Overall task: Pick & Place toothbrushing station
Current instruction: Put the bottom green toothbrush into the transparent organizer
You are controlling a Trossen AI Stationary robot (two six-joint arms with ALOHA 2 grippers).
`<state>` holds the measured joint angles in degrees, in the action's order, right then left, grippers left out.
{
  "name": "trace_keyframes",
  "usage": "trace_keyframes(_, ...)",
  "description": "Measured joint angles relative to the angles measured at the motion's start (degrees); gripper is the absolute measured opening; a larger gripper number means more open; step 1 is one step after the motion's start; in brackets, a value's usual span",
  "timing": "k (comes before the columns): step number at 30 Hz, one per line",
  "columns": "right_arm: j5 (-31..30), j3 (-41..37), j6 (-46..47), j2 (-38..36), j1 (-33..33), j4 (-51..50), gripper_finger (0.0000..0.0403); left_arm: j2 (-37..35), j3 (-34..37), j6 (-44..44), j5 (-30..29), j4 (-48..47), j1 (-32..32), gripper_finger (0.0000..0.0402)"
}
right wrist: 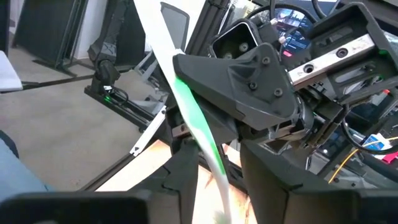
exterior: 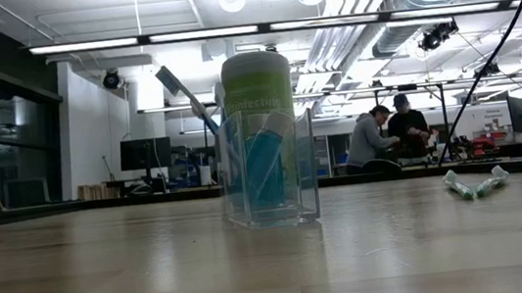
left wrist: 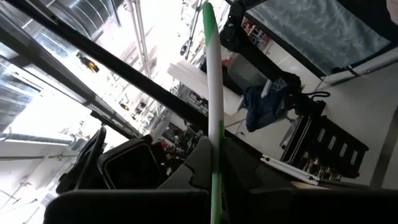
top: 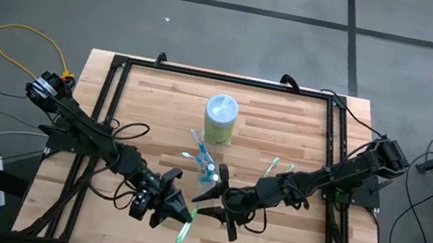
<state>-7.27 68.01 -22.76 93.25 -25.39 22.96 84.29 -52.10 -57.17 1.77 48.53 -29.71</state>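
My left gripper [top: 179,215] is raised over the table's near middle, shut on a green-and-white toothbrush [top: 183,232]. My right gripper [top: 215,204] faces it, open. Its fingers [right wrist: 183,177] stand on either side of the toothbrush [right wrist: 208,152] without touching it. The clear tumbler [exterior: 269,170] stands at mid-table with a blue toothbrush [exterior: 186,96] leaning out of it and blue-and-white things inside. Two green-and-white toothbrushes [top: 276,166] lie on the wood to the tumbler's right. My left gripper pinches the toothbrush's handle [left wrist: 215,146] between its two fingers, which lie across it. The brush is lifted clear of the table and stands tilted. One long end [left wrist: 209,37] sticks out beyond the fingers, and the other end [right wrist: 224,193] reaches between my right gripper's fingers.
A white-lidded wipes canister [top: 220,118] stands just behind the tumbler. A black frame [top: 115,86] runs around the wooden table top. Two people sit at a bench [exterior: 388,137] in the room beyond.
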Motion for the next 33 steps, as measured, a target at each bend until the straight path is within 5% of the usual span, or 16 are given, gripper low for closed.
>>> trace_keyframes(13,2.31,-0.02,-1.57,-0.02,-0.22,-0.39,0.0015,-0.08,-0.02,1.36,-2.13,0.2,-0.09,0.001)
trace_keyframes(33,-2.92,-0.02,0.04,-0.02,-1.84,-0.19,0.0012,-0.07,-0.07,2.62,-8.01,-4.79,-0.63,0.0112)
